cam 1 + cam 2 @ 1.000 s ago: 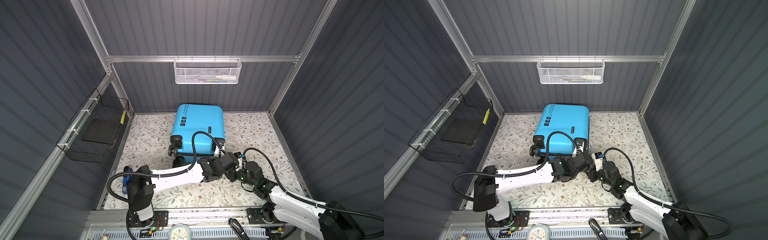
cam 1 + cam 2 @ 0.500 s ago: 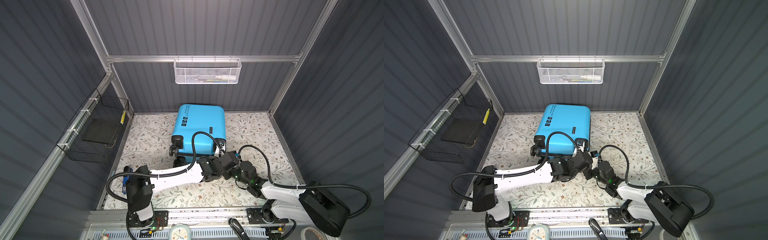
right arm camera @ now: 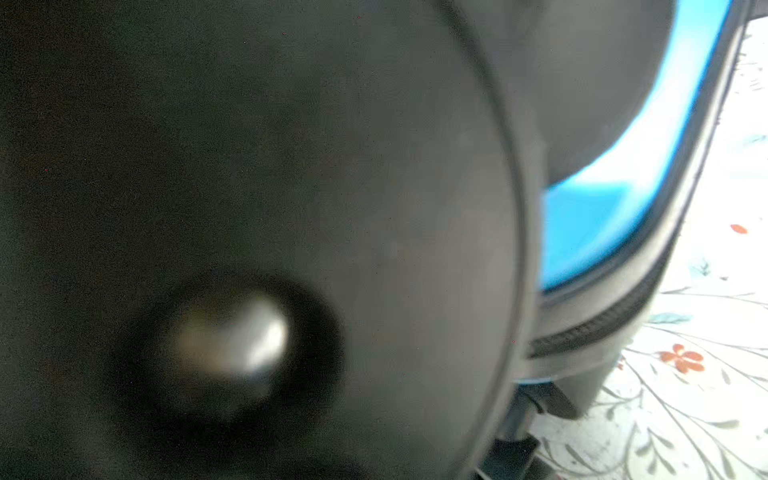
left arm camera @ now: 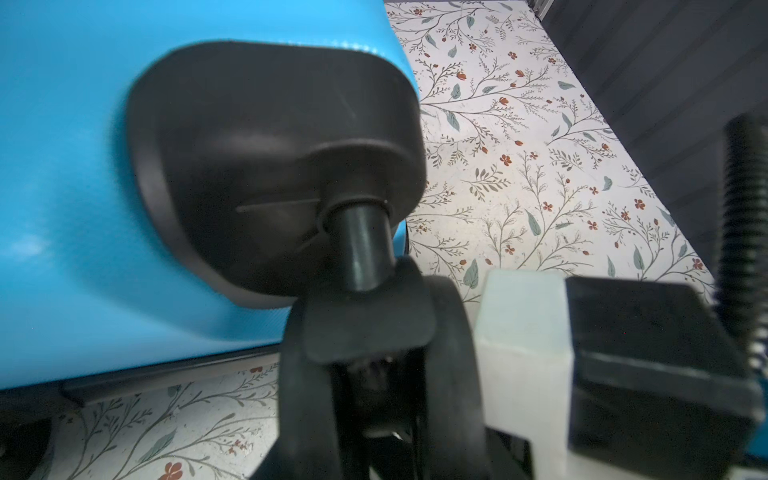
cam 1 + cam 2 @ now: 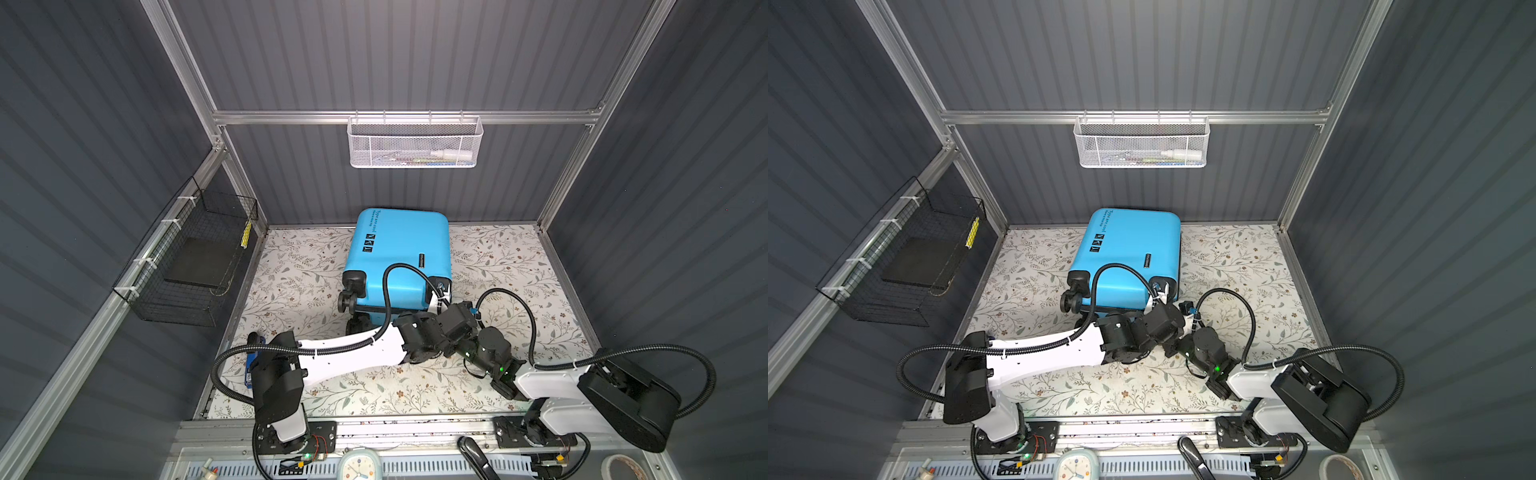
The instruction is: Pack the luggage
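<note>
Left wrist view: a black caster wheel (image 4: 374, 332) of the blue luggage (image 4: 83, 166) fills the foreground, the right gripper's pale camera mount just beside it; the left fingers are not clearly seen, so whether the left gripper (image 5: 439, 296) clasps the wheel cannot be told. Both top views add what this close-up lacks: the closed luggage lies flat on the floral table (image 5: 299, 270), long axis running from the back wall toward the robot, wheels nearest; both grippers meet at its near right corner, neither clearly closer. How far the right gripper (image 5: 1188, 311) is open is equally unreadable; its camera is blocked by something dark and blurred.
</note>
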`<state>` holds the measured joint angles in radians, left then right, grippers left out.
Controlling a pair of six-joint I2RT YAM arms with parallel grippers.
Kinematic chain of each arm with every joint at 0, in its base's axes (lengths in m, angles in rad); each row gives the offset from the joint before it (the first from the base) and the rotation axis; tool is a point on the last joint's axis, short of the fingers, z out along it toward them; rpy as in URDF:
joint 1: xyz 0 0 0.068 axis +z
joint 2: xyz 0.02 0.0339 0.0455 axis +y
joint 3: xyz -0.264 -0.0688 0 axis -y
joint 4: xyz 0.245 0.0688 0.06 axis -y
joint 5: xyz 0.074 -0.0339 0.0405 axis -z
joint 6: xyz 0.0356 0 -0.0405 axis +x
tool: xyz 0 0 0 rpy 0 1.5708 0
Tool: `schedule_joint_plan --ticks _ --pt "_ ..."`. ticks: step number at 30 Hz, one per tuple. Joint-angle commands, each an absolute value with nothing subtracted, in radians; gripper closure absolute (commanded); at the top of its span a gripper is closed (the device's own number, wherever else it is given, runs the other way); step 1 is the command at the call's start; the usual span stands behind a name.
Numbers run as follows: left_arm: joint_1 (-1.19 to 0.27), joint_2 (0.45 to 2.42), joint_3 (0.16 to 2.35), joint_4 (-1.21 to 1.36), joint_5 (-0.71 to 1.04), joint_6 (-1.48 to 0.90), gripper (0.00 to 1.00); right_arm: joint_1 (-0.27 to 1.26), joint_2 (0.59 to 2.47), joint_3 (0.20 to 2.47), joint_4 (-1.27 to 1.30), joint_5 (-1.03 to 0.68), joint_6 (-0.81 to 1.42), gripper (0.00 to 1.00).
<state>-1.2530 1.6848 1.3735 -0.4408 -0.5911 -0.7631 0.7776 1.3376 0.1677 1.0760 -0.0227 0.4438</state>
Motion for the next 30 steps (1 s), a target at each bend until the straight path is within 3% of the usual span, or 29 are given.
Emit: schedule_joint_plan --ticks 1,11,30 --pt "-1.275 1.589 1.455 -0.238 -0.558 -0.719 1.0 0.796 1.384 0.142 1.19 0.005 0.422 0.75" --pt "-1.275 1.583 1.455 -0.237 -0.554 -0.733 1.0 0.807 1.597 0.104 1.479 0.067 0.465 0.68" --pt "-1.276 1.582 1.46 -0.242 -0.549 -0.739 1.0 0.816 1.611 0.18 1.443 0.048 0.457 0.73"
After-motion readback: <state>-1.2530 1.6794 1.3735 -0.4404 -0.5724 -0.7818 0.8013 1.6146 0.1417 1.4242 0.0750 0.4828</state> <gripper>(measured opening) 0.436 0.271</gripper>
